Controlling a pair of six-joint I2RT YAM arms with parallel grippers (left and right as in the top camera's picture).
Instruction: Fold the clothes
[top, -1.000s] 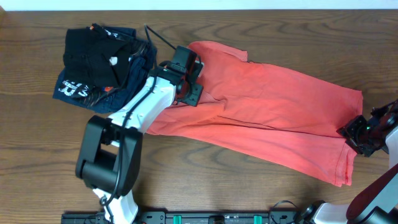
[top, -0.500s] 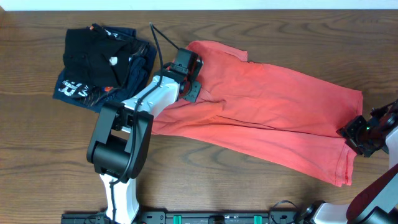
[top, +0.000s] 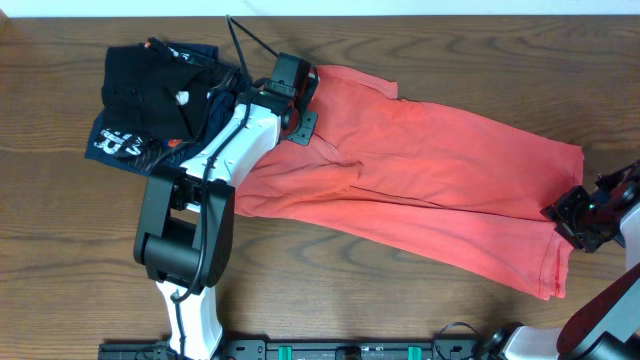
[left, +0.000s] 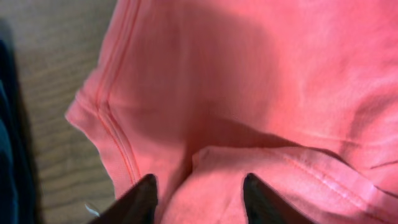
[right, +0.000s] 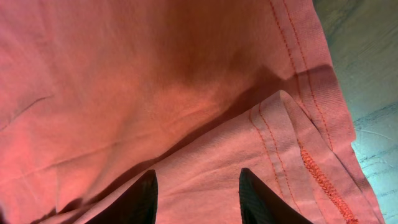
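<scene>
The coral-red T-shirt lies spread and wrinkled across the wooden table, from back left to front right; no lettering or tag shows. My left gripper is over the shirt's back-left part. In the left wrist view its fingers are apart with a raised fold of shirt between them, near a stitched edge. My right gripper is at the shirt's right edge. In the right wrist view its fingers are apart over the shirt next to its hem.
A pile of folded black and navy garments lies at the back left, close to my left arm. Bare wooden table runs along the front. A black cable loops up from the left wrist.
My left gripper has moved toward the back of the table along the shirt's left part. The shirt's outline and the right arm have stayed put.
</scene>
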